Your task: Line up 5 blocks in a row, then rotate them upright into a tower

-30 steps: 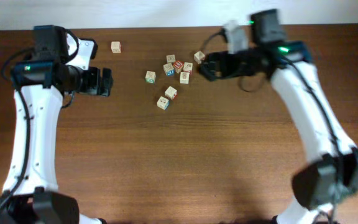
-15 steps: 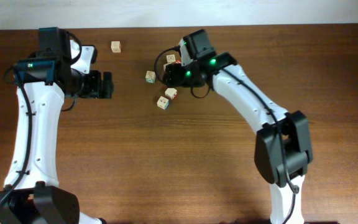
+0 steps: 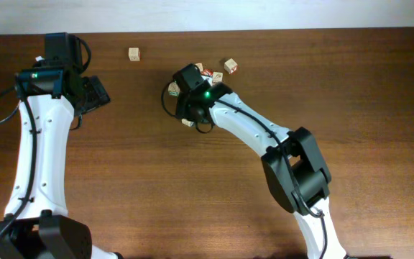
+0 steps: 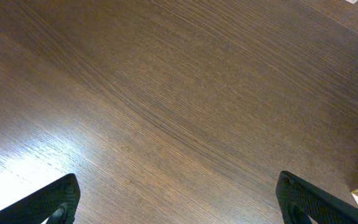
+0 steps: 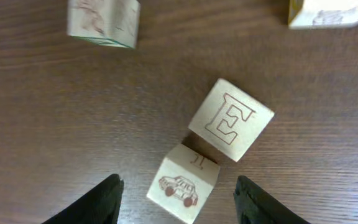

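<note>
The right arm had been swung left over the blocks [image 3: 216, 75] clustered at the far middle of the table [image 3: 157, 187]. The right gripper [image 5: 182, 205] was held partly open astride a car-printed block [image 5: 182, 186], which was gripped by neither finger. An E block [image 5: 232, 118] lay just beside it. The left gripper [image 4: 179, 208] was spread wide over the table at the left.

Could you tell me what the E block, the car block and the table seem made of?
E block: likely pale bare wood, matte, letter printed in brown. Car block: the same, it seems. Table: dark wood or wood-look laminate; streaked grain, slight sheen.
</note>
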